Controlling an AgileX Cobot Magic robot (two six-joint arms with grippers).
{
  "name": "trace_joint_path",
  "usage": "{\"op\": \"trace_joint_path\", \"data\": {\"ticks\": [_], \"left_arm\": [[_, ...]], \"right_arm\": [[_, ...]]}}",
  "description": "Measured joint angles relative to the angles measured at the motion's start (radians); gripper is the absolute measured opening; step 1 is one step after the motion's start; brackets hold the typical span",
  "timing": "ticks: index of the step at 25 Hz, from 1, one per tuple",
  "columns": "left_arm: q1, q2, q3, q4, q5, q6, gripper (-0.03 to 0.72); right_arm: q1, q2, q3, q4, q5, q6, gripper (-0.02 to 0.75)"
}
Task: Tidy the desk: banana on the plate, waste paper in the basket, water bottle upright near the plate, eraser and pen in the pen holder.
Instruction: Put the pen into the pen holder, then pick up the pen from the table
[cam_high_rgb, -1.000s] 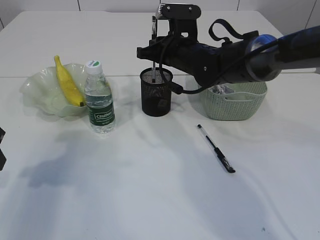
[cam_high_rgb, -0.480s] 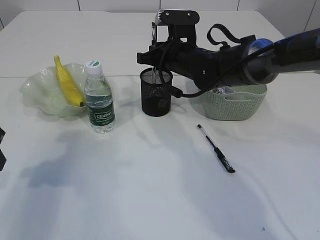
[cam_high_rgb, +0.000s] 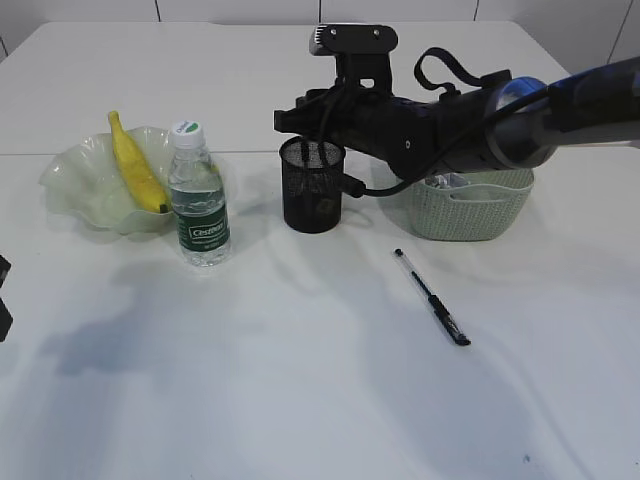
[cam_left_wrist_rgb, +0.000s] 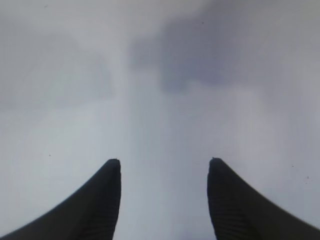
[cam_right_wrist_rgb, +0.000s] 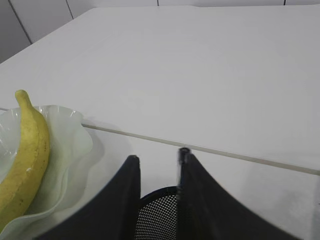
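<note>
The right gripper (cam_right_wrist_rgb: 156, 156) hangs directly over the pen holder (cam_high_rgb: 312, 195), reached across from the right side of the desk (cam_high_rgb: 300, 390). Its 2 fingers stand partly apart with bare tabletop showing between them. A thin dark shaft (cam_right_wrist_rgb: 183, 162) stands against the inner face of 1 finger, untouched by the other, so nothing is clamped. Compared with 1.0 s ago, the arm has shifted only slightly above the cup, and the pale rod then visible above the mesh rim can no longer be made out in the exterior view. The holder itself has not moved.

The left gripper (cam_left_wrist_rgb: 165, 161) is spread wide over plain desk, holding nothing.

Everything else sits as before. The banana (cam_high_rgb: 135, 165) lies in the plate (cam_high_rgb: 75, 190) at the left, with the water bottle (cam_high_rgb: 198, 200) upright just beside it. The waste paper (cam_high_rgb: 447, 182) shows above the rim of the basket (cam_high_rgb: 470, 215). 1 pen (cam_high_rgb: 432, 297) lies flat on the desk in front of the basket.
</note>
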Motion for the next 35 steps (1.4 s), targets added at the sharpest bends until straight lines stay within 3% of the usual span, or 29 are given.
{"op": "trace_joint_path", "data": {"ticks": [4, 14, 24, 35], "left_arm": [[0.0, 0.0, 0.0, 0.0, 0.0, 0.0, 0.391], [0.0, 0.0, 0.0, 0.0, 0.005, 0.0, 0.391], [0.0, 0.0, 0.0, 0.048, 0.007, 0.0, 0.391], [0.0, 0.0, 0.0, 0.049, 0.007, 0.0, 0.39]], "right_arm": [[0.0, 0.0, 0.0, 0.0, 0.0, 0.0, 0.241], [0.0, -0.067, 0.0, 0.0, 0.108, -0.002, 0.251], [0.0, -0.295, 0.0, -0.021, 0.618, -0.005, 0.251], [0.0, -0.377, -0.047, -0.166, 1.287, -0.005, 0.251]]}}
